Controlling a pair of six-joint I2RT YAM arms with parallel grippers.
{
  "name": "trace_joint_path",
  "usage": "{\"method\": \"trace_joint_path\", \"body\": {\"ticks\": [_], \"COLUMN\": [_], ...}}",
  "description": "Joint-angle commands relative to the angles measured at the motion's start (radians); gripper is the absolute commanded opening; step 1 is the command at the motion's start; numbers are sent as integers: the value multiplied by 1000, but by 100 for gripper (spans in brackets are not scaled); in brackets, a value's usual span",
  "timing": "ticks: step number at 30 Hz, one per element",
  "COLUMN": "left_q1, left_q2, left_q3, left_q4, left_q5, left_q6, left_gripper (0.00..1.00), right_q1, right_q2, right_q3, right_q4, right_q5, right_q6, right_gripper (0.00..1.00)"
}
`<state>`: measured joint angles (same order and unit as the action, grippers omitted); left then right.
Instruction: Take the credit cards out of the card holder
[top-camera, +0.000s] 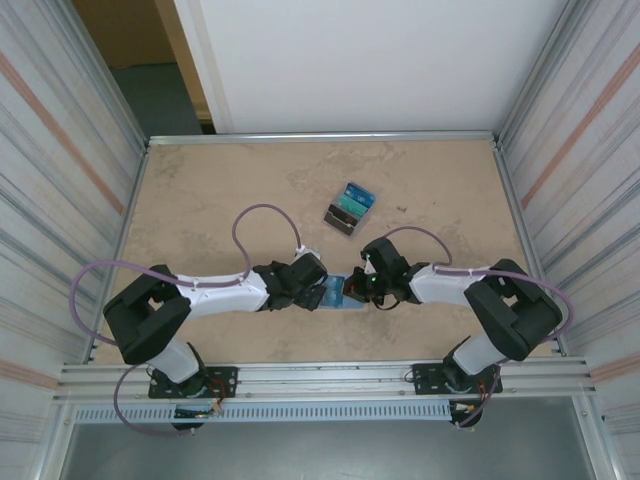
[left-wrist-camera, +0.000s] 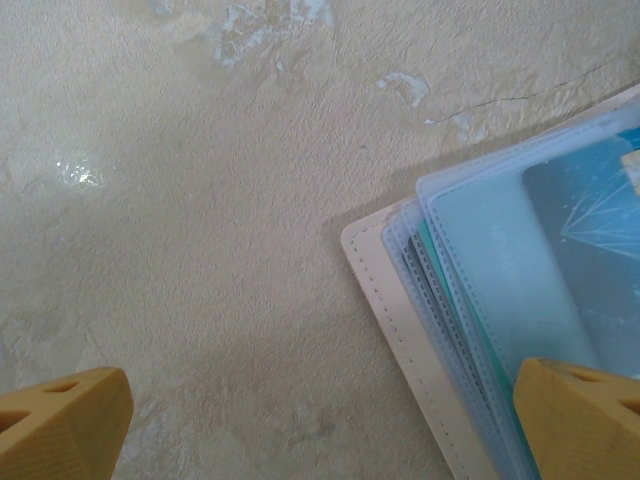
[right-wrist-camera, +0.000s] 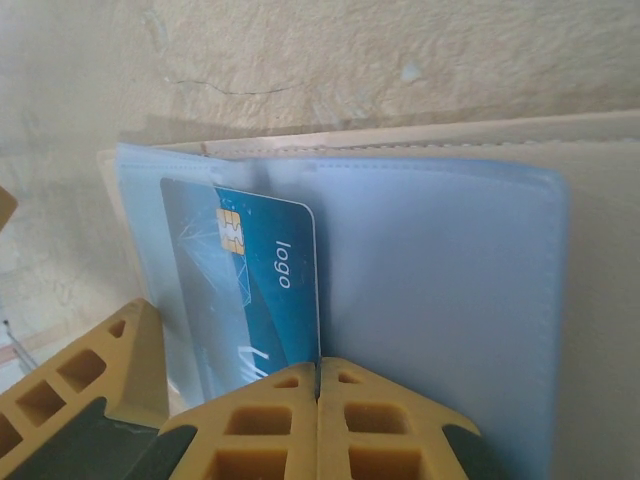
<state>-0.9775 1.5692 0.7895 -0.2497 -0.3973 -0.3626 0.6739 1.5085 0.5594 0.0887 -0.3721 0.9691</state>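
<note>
The card holder (top-camera: 335, 293) lies open on the table between both arms, showing a tan stitched cover (left-wrist-camera: 400, 335) and pale blue sleeves (right-wrist-camera: 440, 290). A blue credit card (right-wrist-camera: 265, 290) with a chip and the word "logo" sticks partly out of a sleeve. My right gripper (right-wrist-camera: 318, 368) is shut on that card's edge. In the top view it (top-camera: 357, 288) sits at the holder's right side. My left gripper (left-wrist-camera: 320, 430) is open at the holder's left side (top-camera: 318, 287). One of its fingers (left-wrist-camera: 585, 420) is over the sleeves, the other over bare table. A second, teal card edge (left-wrist-camera: 440, 290) shows between the sleeves.
A small pile of teal and dark cards (top-camera: 350, 207) lies farther back, right of centre. Metal rails (top-camera: 320, 137) edge the beige table, with corrugated walls on both sides. Purple cables (top-camera: 265, 215) loop above the arms.
</note>
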Motion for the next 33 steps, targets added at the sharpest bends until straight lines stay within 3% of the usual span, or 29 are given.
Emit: {"method": "trace_joint_path", "body": {"ticks": [1,15,30,33], "left_q1": [-9,-9,-14,-13], "left_q2": [0,-66,67,75], "left_q3": [11,49,73,71], "left_q4": [-38,6,42,36], "left_q5": [-14,14,58,57], "left_q6": [17,77,96,93], "left_gripper": [99,99,99,99], "right_q1": [-2,-6,-22,-23], "right_q2": [-38,-79,-87,-89], "right_q3": [20,40,16,2], "right_q4": [-86,-123,-57,-7], "right_q5": [45,51,15,-17], "right_q6": [-38,-58,-62,-64], "right_gripper": [0,0,0,5]}}
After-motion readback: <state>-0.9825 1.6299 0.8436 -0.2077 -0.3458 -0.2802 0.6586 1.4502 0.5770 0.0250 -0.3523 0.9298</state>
